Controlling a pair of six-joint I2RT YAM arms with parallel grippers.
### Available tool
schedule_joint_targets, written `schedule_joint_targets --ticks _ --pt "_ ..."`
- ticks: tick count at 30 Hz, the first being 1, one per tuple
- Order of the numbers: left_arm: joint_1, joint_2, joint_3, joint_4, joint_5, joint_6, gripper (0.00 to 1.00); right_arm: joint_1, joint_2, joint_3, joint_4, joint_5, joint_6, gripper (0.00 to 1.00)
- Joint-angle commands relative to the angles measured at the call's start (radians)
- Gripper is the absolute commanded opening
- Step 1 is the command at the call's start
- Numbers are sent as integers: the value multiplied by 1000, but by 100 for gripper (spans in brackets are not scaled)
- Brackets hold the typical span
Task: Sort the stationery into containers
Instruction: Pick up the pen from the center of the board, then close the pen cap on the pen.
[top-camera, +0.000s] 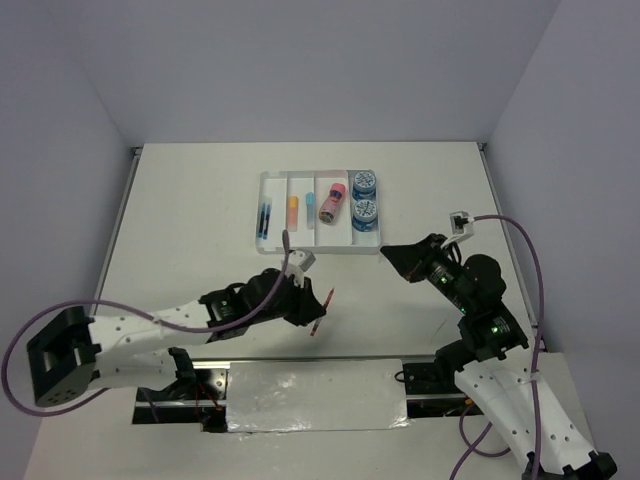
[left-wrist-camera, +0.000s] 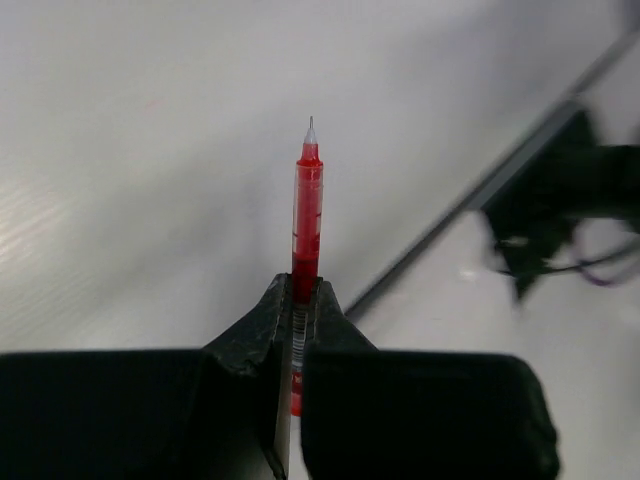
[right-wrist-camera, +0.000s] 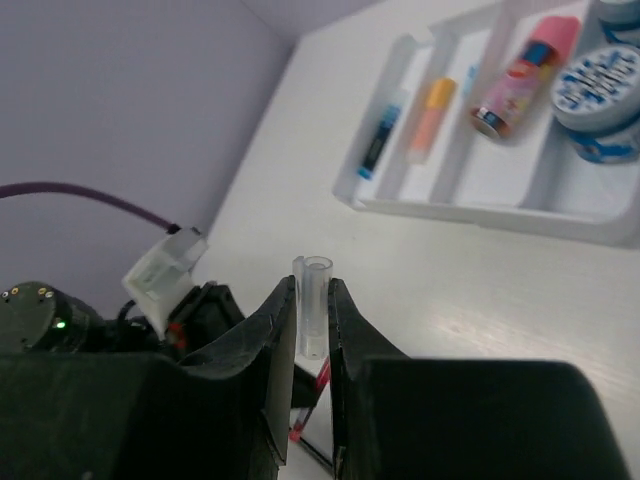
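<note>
two each of rolls (top-camera: 364, 183) (top-camera: 366, 211), erasers (top-camera: 293, 209) (top-camera: 309, 204), pens (top-camera: 266, 219) (left-wrist-camera: 307, 215); one cylinder (top-camera: 332, 200), cap (right-wrist-camera: 313, 300), tray (top-camera: 318, 249)

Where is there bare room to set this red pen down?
Bare table lies left of the tray and along its near wall. Inside, the far end beyond the blue pen is free. The two rolls nearly fill their compartment: crowded.

White tray (top-camera: 310, 247) holding blue pen (top-camera: 265, 218), pink cylinder (top-camera: 331, 201), 2 blue rolls (top-camera: 364, 183), red pen (left-wrist-camera: 307, 215) in left pincer (left-wrist-camera: 300, 288)

Tray (top-camera: 320, 249) sits far-centre on the counter (top-camera: 200, 200). Inside, left to right: pen (top-camera: 265, 220), two erasers, cylinder (top-camera: 331, 201), then far roll (top-camera: 364, 183) behind near roll (top-camera: 366, 212). In front, second pen (left-wrist-camera: 308, 215) in the jaws of the left gripper (left-wrist-camera: 298, 305); to its right, pen cap (right-wrist-camera: 314, 275) in those of the right gripper (right-wrist-camera: 310, 292).
</note>
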Motion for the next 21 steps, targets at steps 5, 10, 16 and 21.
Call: schedule_joint_targets --ticks 5,10,16,21 --pt "-6 -289 -169 598 166 76 0 125 -2 -128 672 66 172 0" --pt "2 -312 -164 680 184 96 0 326 78 -131 844 205 140 0" --pt "11 -279 -143 759 244 95 0 423 121 -149 936 242 121 0" --pt "13 -248 -148 819 267 82 0 446 139 -152 916 242 103 0"
